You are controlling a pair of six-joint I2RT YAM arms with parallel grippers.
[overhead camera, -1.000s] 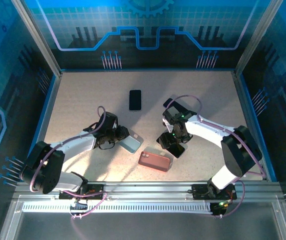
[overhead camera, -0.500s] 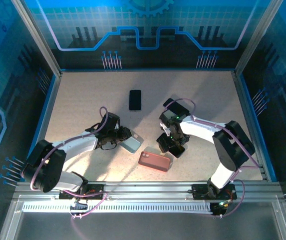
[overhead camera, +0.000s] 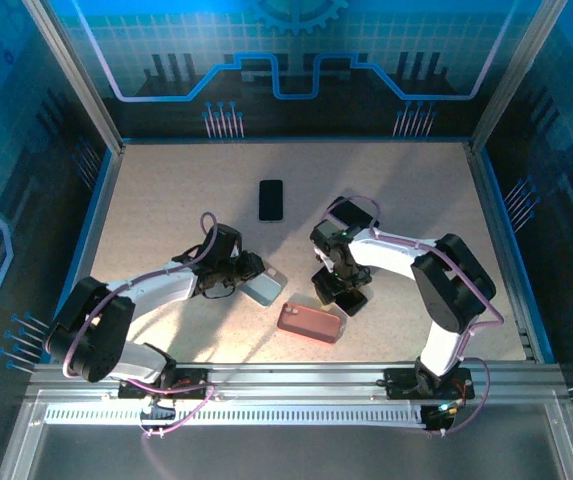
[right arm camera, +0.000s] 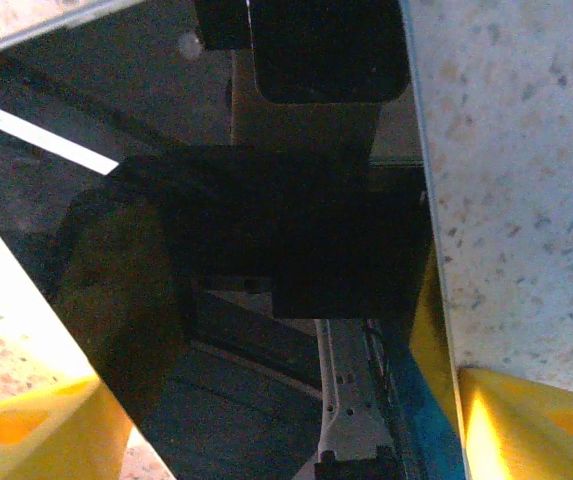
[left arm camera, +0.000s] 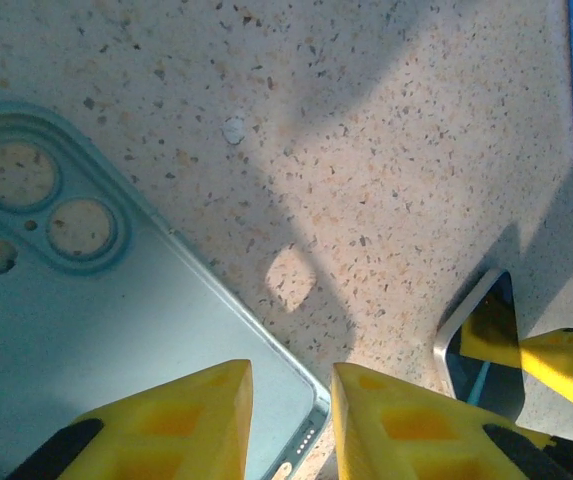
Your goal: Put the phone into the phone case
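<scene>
Two grippers low on table (overhead camera: pixel 166 200), phone outside case

R gripper (overhead camera: pixel 341 288) is spread wide across phone (right arm camera: pixel 266 250), with a finger set at each long edge, centre-right. L gripper (left arm camera: pixel 291 380) is narrowed onto rim of teal case (left arm camera: pixel 116 330), left of centre. Pink case (overhead camera: pixel 310 322) is laid near front, between both. Second phone (overhead camera: pixel 271 199) is seen flat, farther back.

Top cam: high at near edge, looks down, whole table (overhead camera: pixel 166 200) in frame. L wrist: close, faces down; shares teal case (left arm camera: pixel 116 330) w/ top. R wrist: v. close on phone (right arm camera: pixel 266 250), shared w/ top.
</scene>
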